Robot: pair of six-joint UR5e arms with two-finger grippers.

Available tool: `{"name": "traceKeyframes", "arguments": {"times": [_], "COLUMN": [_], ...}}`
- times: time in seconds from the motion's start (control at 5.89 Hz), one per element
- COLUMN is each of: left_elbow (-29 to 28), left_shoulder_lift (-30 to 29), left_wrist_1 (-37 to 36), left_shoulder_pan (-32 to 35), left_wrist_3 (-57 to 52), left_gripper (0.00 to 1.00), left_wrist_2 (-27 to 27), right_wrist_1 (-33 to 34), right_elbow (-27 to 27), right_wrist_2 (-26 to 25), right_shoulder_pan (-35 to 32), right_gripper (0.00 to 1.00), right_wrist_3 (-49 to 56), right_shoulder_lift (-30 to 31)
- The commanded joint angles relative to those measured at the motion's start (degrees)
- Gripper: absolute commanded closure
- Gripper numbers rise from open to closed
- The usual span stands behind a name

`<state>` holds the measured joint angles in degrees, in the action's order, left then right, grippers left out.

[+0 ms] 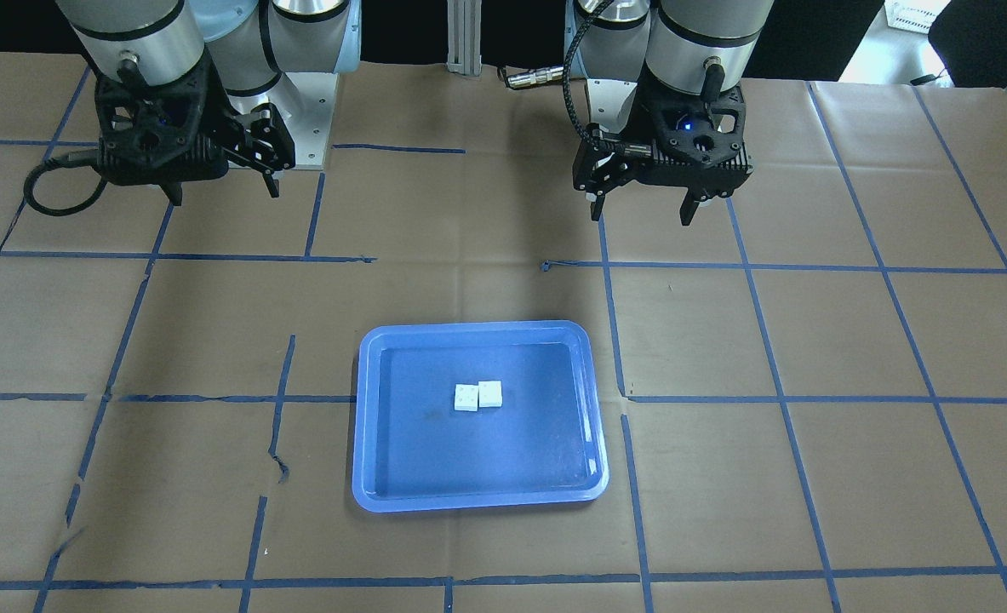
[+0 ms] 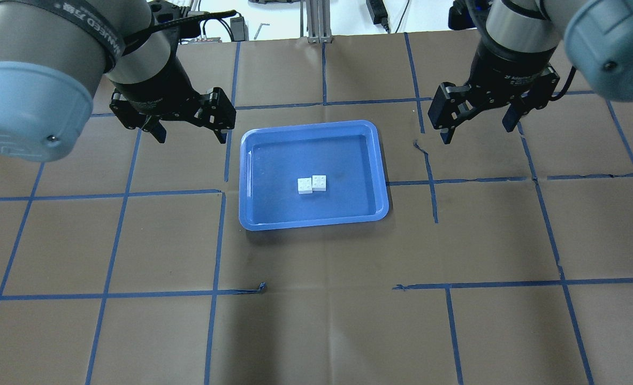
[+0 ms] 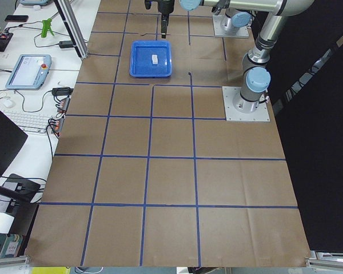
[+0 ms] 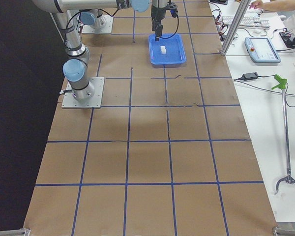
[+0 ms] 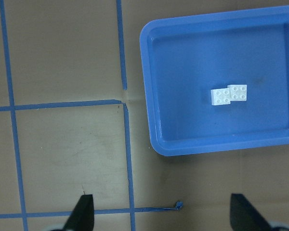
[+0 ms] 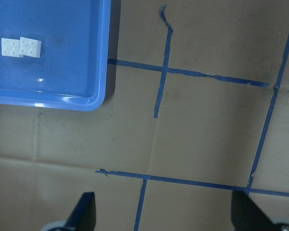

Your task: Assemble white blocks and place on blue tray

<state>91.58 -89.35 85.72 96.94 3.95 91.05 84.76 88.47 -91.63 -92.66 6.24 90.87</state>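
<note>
Already done: the white blocks (image 2: 305, 185) lie inside the blue tray (image 2: 343, 155), near its middle, studs up, side by side and touching, one set slightly off from the other.
Left to do: judged from these views, the joining. All four studs show on each block, so neither sits on top of the other. Whether they lock along the shared edge cannot be told.
Left end effector (image 2: 190, 133): fingers apart, holding nothing, raised over the worktop (image 2: 316, 321) beside the tray's left side.
Right end effector (image 2: 477, 131): fingers apart, likewise empty, farther off on the tray's other side.
Worktop: brown paper sheets marked into squares by blue tape, the tape torn or lifted in places.
Room: a white desk along the operators' side carries a keyboard (image 3: 26, 121), a teach pendant (image 3: 26, 69) and cables. Dark screening stands behind the arms' bases.
</note>
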Motion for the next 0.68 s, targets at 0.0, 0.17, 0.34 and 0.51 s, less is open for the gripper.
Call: {"name": "traceKeyframes", "arguments": {"times": [0.0, 0.17, 0.34, 0.51], "left_elbow": [0.0, 0.0, 0.0, 0.0], "left_shoulder_lift": [0.14, 0.23, 0.23, 0.23], "left_wrist_1": [0.15, 0.15, 0.15, 0.23], "left_shoulder_pan": [0.0, 0.0, -0.09, -0.09], "left_wrist_3": [0.0, 0.0, 0.0, 0.0], "left_gripper": [0.01, 0.01, 0.01, 0.01], "left_wrist_2": [0.0, 0.09, 0.09, 0.09], "right_wrist_1": [0.23, 0.5, 0.15, 0.15], "right_elbow": [0.29, 0.38, 0.47, 0.38], "right_wrist_2": [0.22, 0.39, 0.4, 0.4], "right_shoulder_pan": [0.46, 1.07, 2.47, 2.4], "right_gripper": [0.0, 0.01, 0.01, 0.0], "right_wrist_3": [0.08, 0.26, 0.26, 0.35], "right_shoulder_lift": [0.72, 0.63, 0.71, 0.72]}}
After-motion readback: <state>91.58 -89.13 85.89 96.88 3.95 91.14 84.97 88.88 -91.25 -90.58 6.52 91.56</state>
